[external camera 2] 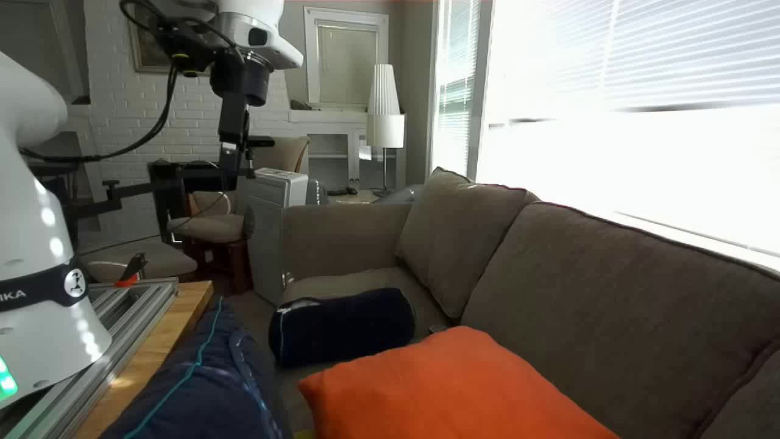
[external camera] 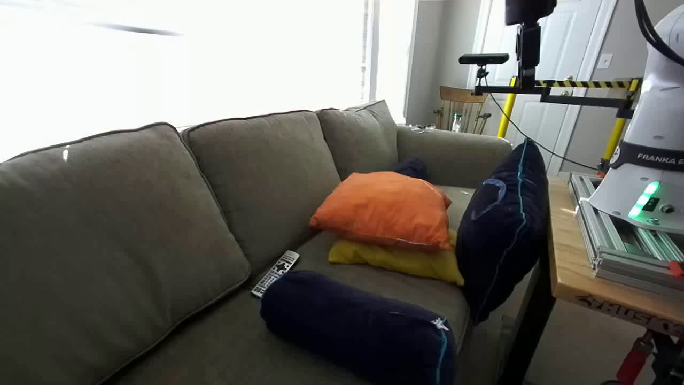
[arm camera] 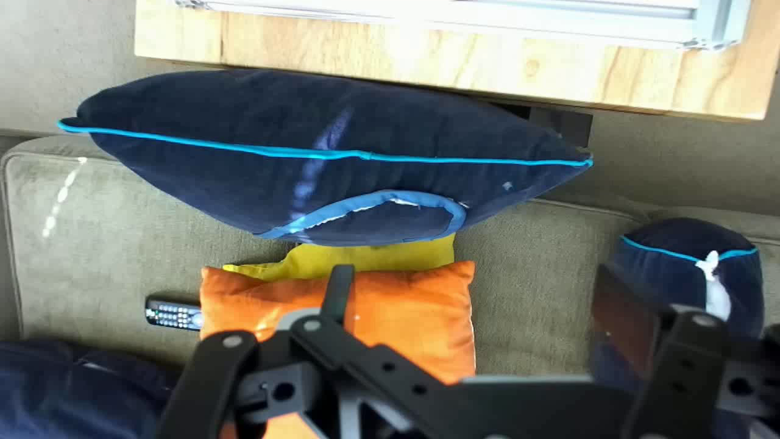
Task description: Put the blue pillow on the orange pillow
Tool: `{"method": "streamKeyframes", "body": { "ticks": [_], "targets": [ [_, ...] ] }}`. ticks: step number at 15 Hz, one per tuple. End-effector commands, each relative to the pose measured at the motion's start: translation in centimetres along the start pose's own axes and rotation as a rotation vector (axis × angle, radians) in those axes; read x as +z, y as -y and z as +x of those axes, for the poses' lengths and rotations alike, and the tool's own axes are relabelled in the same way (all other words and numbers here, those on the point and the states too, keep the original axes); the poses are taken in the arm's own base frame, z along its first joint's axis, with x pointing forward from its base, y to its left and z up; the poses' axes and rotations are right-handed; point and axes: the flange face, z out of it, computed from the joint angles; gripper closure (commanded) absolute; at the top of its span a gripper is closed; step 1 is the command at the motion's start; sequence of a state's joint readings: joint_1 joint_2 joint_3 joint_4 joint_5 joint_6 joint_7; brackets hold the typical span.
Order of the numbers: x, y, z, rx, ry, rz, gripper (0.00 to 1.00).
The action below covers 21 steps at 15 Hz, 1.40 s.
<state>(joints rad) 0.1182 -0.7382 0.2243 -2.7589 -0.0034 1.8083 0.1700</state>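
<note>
The blue pillow (external camera: 502,230) stands upright on its edge between the front of the sofa (external camera: 256,160) and the wooden table (external camera: 566,262). In an exterior view it is to the right of the orange pillow (external camera: 382,208), which lies on top of the yellow pillow (external camera: 395,260) on the seat.

In the wrist view the gripper (arm camera: 478,299) has its fingers (arm camera: 338,292) wide apart, with open air between them and the orange pillow and seat cloth below. In both exterior views it hangs high, well above the pillows, touching none of them.

"FRANKA" and a cut-off "E" can be read on the dark band of the arm base (external camera: 628,182); "HUSK" shows on the table's edge, the rest smudged.

The table edge runs close along the blue pillow's right side; whether they touch I cannot tell. Nearest in that view lies the navy bolster (external camera: 358,323), a silver remote (external camera: 275,274) just beside its left end. At the far side, another navy cushion (external camera: 411,168) is partly hidden by the orange pillow. In the wrist view a black remote (arm camera: 173,314) lies just left of the orange pillow. A black camera (external camera: 483,59) sits on a bar near the gripper in an exterior view.
</note>
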Motion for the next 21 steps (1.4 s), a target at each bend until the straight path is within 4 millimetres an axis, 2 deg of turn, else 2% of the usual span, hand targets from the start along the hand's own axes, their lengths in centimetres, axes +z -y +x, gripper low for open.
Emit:
{"method": "streamKeyframes", "body": {
  "ticks": [1, 6, 8, 13, 21],
  "targets": [
    [-0.1, 0.0, 0.0, 0.000, 0.001, 0.000, 0.00],
    [-0.1, 0.0, 0.0, 0.000, 0.001, 0.000, 0.00],
    [0.5, -0.8, 1.0, 0.085, -0.014, -0.045, 0.00],
    [1.9, -5.7, 3.3, 0.384, -0.033, -0.013, 0.00],
    [5.0, -12.2, 6.0, 0.825, -0.070, 0.066, 0.00]
  ]
}}
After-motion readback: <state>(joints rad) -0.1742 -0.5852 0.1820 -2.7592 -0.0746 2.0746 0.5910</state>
